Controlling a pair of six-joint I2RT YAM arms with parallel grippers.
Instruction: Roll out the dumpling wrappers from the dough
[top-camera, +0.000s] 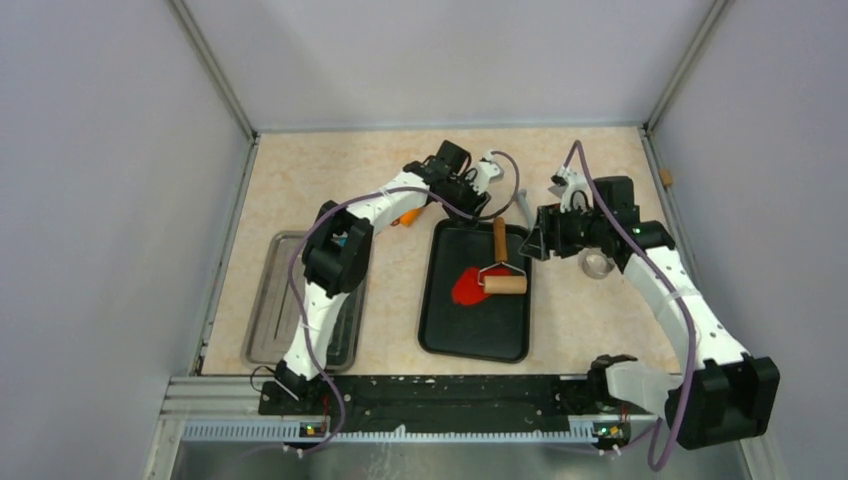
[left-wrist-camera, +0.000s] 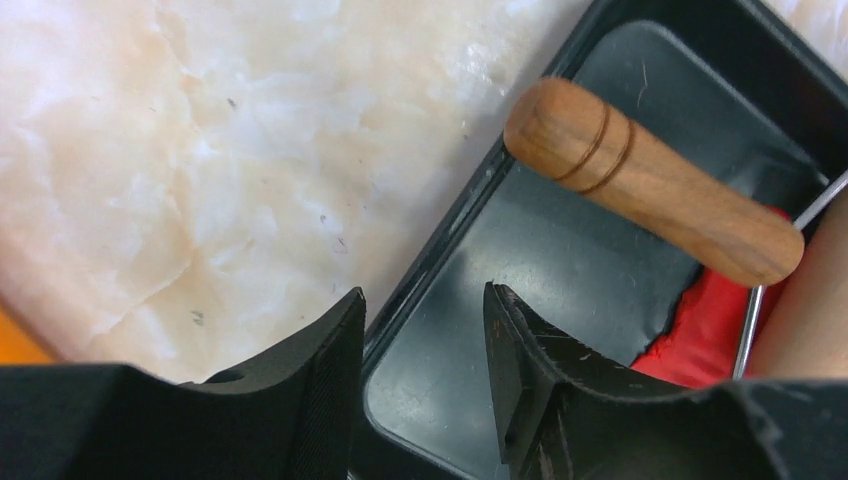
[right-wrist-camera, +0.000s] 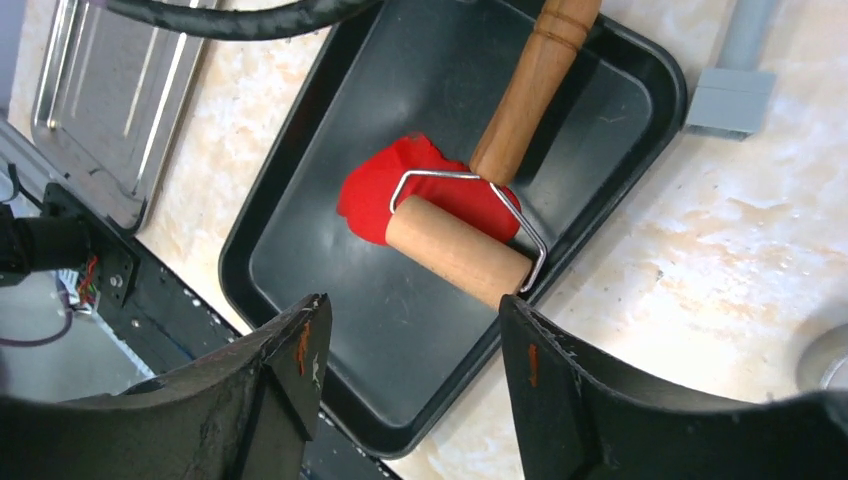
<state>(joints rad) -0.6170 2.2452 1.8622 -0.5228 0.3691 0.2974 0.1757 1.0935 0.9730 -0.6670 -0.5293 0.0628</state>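
The dough (top-camera: 464, 288) (a flat red blob) lies in the black tray (top-camera: 470, 340) in the middle of the frame, with the wooden roller (top-camera: 505, 283) on it. The left gripper (left-wrist-camera: 423, 300) and the right gripper (right-wrist-camera: 412, 305) both have their fingers apart.

Bright even light, soft shadows, near claws blurred

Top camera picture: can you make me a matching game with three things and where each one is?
Things:
1. dough
2. roller
3. silver tray

Places:
A. left of the black tray
B. flattened inside the black tray
C. lying on the dough

Pairs: 1-B, 2-C, 3-A.
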